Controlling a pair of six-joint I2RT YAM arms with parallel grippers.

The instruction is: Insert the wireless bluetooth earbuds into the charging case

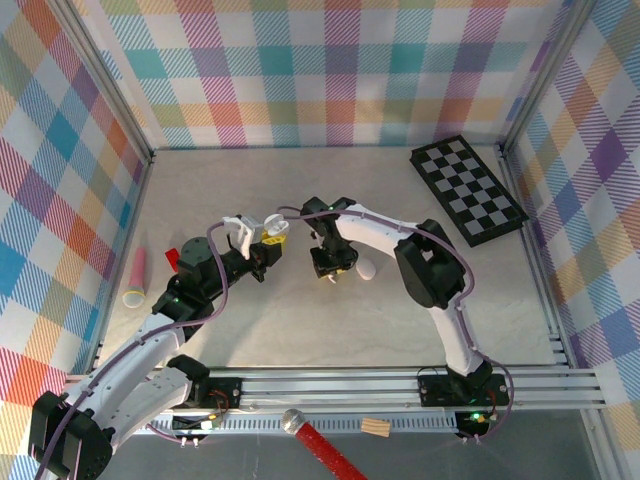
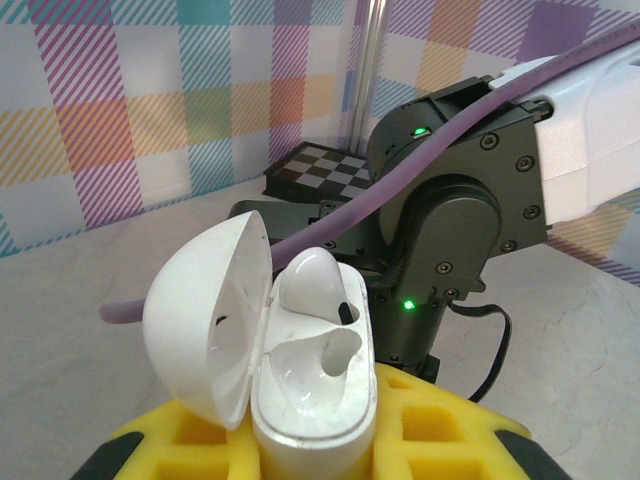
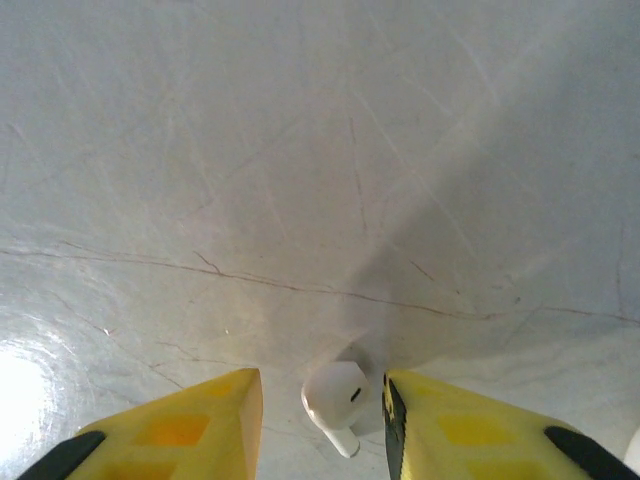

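Open table (image 3: 300, 150) lies all around the right gripper (image 3: 322, 402), whose parted jaws flank a loose earbud (image 3: 338, 396) lying on it. The left gripper (image 2: 310, 450) clamps the open charging case (image 2: 312, 400), with a seated earbud (image 2: 310, 285) inside.

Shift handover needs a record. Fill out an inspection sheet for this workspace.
Surface: pale marbled tabletop, faint scratches.
Job's things: open white charging case; seated earbud in its far slot, near slot empty; loose earbud lying on the table.
Clutter: checkerboard, pink tube, white pebble-shaped item, red glittery tube, wooden block.
Grippers: left gripper shut on the case; right gripper open, straddling the loose earbud.
Cables: purple cable running along the arm.
Surroundings: plaid walls, metal frame.
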